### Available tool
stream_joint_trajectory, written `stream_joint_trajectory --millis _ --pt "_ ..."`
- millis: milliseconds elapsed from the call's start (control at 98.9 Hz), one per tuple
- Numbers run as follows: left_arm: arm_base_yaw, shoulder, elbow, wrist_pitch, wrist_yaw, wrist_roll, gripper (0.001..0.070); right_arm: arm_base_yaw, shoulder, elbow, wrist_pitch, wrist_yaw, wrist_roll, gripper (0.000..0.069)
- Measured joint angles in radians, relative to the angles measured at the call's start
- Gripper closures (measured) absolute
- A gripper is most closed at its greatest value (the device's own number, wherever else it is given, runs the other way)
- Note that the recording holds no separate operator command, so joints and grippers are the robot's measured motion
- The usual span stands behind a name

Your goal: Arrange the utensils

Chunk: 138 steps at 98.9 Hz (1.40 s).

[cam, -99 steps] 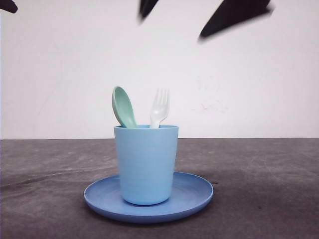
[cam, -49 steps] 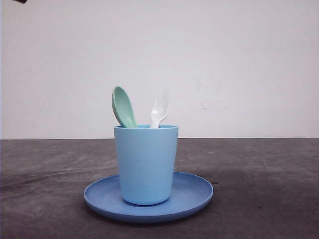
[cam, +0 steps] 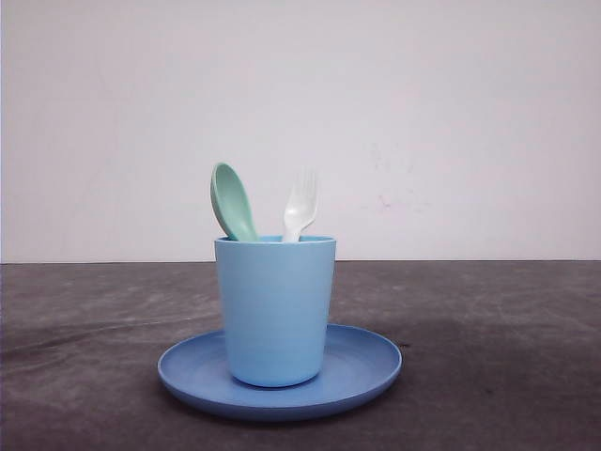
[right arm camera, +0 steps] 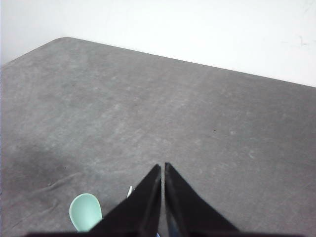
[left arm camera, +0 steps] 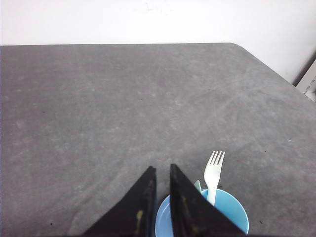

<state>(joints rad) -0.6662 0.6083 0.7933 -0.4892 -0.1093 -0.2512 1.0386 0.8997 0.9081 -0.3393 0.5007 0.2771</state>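
The round blue plate (cam: 366,376) lay nearest on the grey table (cam: 507,329), with the light blue cup (cam: 275,310) upright at its middle. Inside the cup stood 2 utensils: the mint-green spoon (cam: 232,202), bowl up and leaning toward the cup's left rim, and the white fork (cam: 300,204), tines up, right of it.

Above the cup, the left gripper (left arm camera: 163,170) showed fingers nearly together, a thin gap between, empty. The right gripper (right arm camera: 163,167) looked pressed together, though a hairline gap may remain.

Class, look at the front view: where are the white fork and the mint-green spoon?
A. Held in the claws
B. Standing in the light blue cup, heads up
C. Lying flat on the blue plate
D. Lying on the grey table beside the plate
B: the fork and spoon stick up out of the cup, which stands on the plate.
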Motion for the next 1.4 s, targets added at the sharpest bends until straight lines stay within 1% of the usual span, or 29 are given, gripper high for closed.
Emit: stream_joint_trajectory --millis 293,364,445,496,556,668,799,850,910,981,1032,1184,1295,1396 --pt "0.0 0.0 0.0 0.0 0.0 0.006 0.0685 0.0 0.0 0.0 0.0 0.0 0.0 0.0682" --pt "0.007 -0.006 0.0 0.0 0.0 0.038 0.0685 0.0 0.0 0.0 0.0 0.0 0.0 0.0682" --pt "0.036 -0.017 0.0 0.007 0.0 0.086 0.0685 0.0 0.0 0.0 0.0 0.0 0.0 0.0682" --pt "0.063 -0.023 0.0 0.021 0.0 0.117 0.0685 0.0 0.0 0.0 0.0 0.0 0.0 0.0682" --pt "0.112 -0.033 -0.003 0.042 0.0 0.156 0.0685 0.0 0.0 0.0 0.0 0.0 0.0 0.0682" --pt "0.232 -0.062 -0.047 0.086 0.002 0.206 0.0685 0.0 0.0 0.0 0.0 0.0 0.0 0.0682" --pt "0.392 -0.142 -0.18 0.159 0.003 0.225 0.0685 0.0 0.0 0.0 0.0 0.0 0.0 0.0682" --pt "0.442 -0.185 -0.246 0.196 0.003 0.227 0.0685 0.0 0.0 0.0 0.0 0.0 0.0 0.0682" --pt "0.485 -0.246 -0.331 0.237 0.003 0.231 0.0685 0.0 0.0 0.0 0.0 0.0 0.0 0.0682" --pt "0.52 -0.323 -0.434 0.282 0.003 0.233 0.0685 0.0 0.0 0.0 0.0 0.0 0.0 0.0682" --pt "0.533 -0.375 -0.501 0.302 0.003 0.233 0.0685 0.0 0.0 0.0 0.0 0.0 0.0 0.0682" --pt "0.556 -0.498 -0.679 0.294 0.003 0.232 0.0685 0.0 0.0 0.0 0.0 0.0 0.0 0.0682" --pt "0.57 -0.563 -0.753 0.292 0.003 0.232 0.0685 0.0 0.0 0.0 0.0 0.0 0.0 0.0682" --pt "0.583 -0.605 -0.761 0.311 0.007 0.233 0.0685 0.0 0.0 0.0 0.0 0.0 0.0 0.0682"
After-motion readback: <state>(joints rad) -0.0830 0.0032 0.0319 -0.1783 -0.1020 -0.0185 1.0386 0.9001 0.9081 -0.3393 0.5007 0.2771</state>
